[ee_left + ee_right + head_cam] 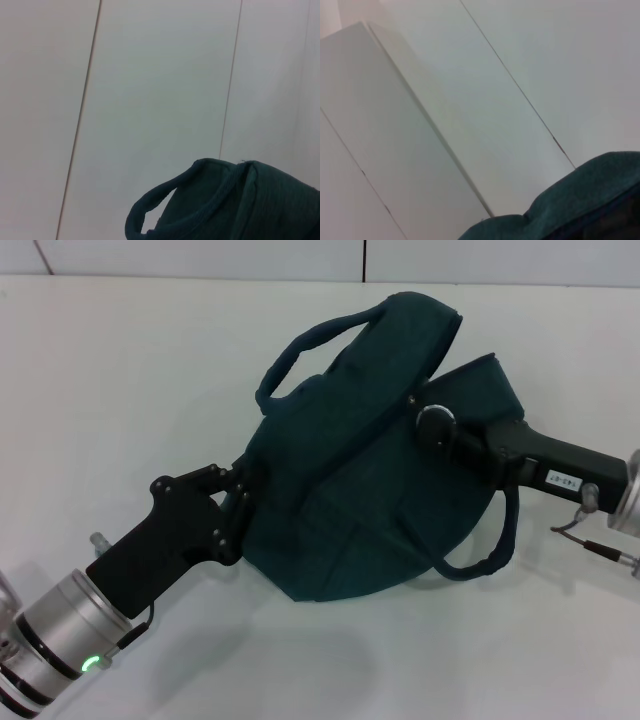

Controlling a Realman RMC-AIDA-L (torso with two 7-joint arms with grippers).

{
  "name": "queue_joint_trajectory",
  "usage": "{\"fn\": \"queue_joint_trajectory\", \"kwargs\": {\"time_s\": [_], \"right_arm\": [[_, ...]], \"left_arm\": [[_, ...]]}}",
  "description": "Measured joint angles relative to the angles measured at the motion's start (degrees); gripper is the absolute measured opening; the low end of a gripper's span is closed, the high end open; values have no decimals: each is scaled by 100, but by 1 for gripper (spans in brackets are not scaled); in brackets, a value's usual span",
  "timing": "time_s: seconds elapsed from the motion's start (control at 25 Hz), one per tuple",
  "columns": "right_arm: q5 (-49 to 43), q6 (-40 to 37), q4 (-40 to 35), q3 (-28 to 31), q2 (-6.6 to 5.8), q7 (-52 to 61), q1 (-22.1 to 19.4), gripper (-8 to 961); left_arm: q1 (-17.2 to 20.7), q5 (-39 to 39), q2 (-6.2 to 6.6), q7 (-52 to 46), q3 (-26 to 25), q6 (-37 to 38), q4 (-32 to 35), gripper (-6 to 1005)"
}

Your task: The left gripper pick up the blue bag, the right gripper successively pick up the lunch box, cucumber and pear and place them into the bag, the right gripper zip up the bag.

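1. Bag (350, 490) lies mid-worktop, slumped on its side, one handle (310, 340) arched at the far side and the other (495, 540) looped at the near right. I see no lunch box, cucumber or pear anywhere, so I judge they are inside it or out of frame.
2. Left gripper (240, 505) reaches in from the near left, and its fingers are closed on the bag's left edge, pinching the fabric.
3. Right gripper (432, 420) comes in from the right and rests on the top of the bag near the seam. I cannot tell whether its fingers are holding anything; they are buried against the cloth.
4. I take the step in hand to be the zipping. To do it well I would keep the left grip firm so the fabric stays taut, then draw the right gripper steadily along the seam line rather than across it.
5. The near right handle hangs just under the right arm and could snag it. The worktop (120, 390) around the bag is white, with a panelled wall behind.
6. Both wrist views show only a bit of bag fabric against the wall panels.
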Motion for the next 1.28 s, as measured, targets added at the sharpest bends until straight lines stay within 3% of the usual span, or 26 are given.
{"fn": "queue_joint_trajectory", "kwargs": {"time_s": [0.44, 0.96, 1.28], "right_arm": [[648, -592, 4, 31, -26, -603, -477, 9], [784, -771, 52, -54, -24, -807, -418, 9], [695, -759, 55, -230, -31, -809, -297, 9]], "left_arm": [[-13, 2, 5, 0, 3, 0, 0, 133], [-5, 108, 19, 125, 67, 138, 0, 171], [-43, 271, 5, 279, 70, 969, 0, 194]]}}
